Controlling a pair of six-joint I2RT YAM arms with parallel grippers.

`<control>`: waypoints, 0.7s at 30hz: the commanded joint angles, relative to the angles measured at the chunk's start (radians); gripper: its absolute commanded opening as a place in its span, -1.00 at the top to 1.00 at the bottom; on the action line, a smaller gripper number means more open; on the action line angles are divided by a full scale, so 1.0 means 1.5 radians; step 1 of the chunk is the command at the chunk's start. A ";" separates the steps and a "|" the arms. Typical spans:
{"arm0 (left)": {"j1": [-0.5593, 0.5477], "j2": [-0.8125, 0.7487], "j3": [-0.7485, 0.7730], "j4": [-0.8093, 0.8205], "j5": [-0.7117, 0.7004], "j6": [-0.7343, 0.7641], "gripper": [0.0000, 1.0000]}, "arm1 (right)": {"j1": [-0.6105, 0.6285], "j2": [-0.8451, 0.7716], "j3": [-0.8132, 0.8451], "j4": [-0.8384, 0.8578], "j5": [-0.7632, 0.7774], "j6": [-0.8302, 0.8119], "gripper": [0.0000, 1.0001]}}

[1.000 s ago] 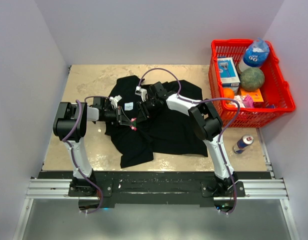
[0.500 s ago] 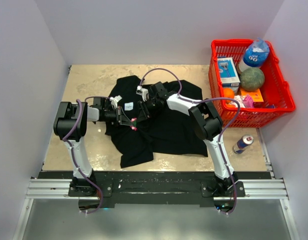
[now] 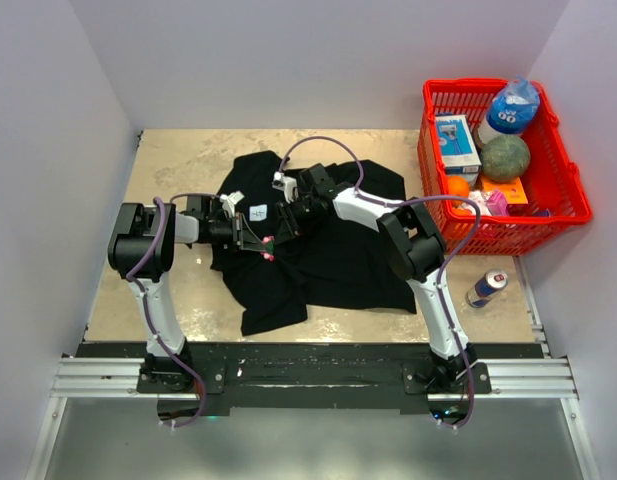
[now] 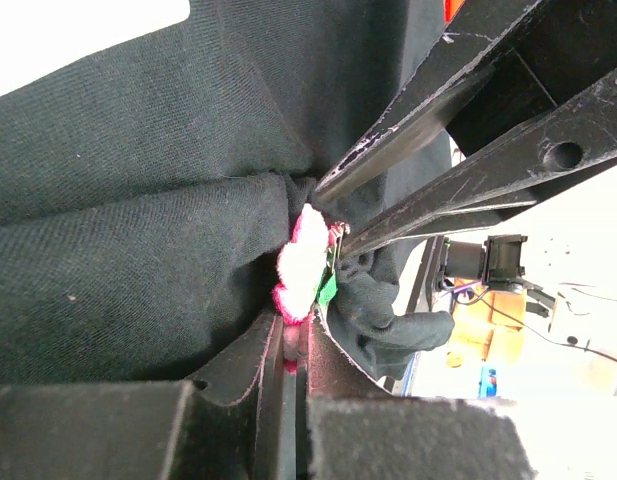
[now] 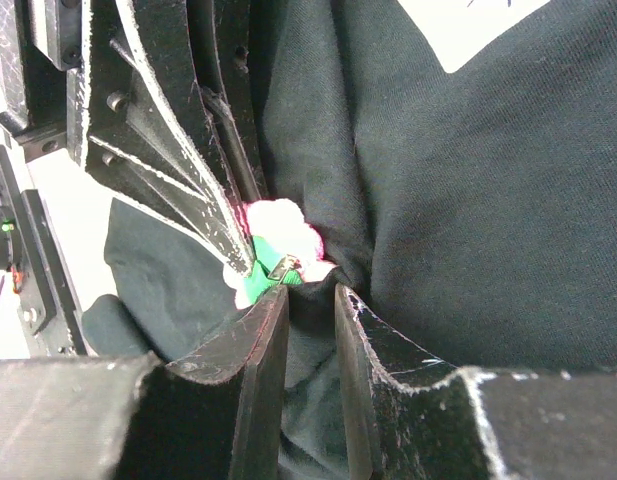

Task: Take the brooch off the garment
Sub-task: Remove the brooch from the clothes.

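Note:
The black shirt [image 3: 328,250] lies crumpled in the middle of the table. The brooch [image 3: 269,250], a tiny pink cluster with a green bit, sits on its left part. My left gripper [image 3: 264,247] is shut on the brooch [image 4: 300,270], its jaws pinching the lower pink edge. My right gripper [image 3: 285,228] reaches in from the right and is part open right beside the brooch [image 5: 273,235]. The two grippers' fingertips almost touch. A white square label [image 3: 257,212] shows on the shirt behind them.
A red basket [image 3: 563,215] with a bottle, a box, a green ball and other items stands at the right edge. A drink can [image 3: 486,288] stands in front of it. Walls close in the table on left, back and right.

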 commanded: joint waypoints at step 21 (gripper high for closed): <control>-0.030 0.049 -0.016 -0.004 -0.147 0.042 1.00 | 0.070 0.044 0.057 -0.066 0.150 -0.027 0.40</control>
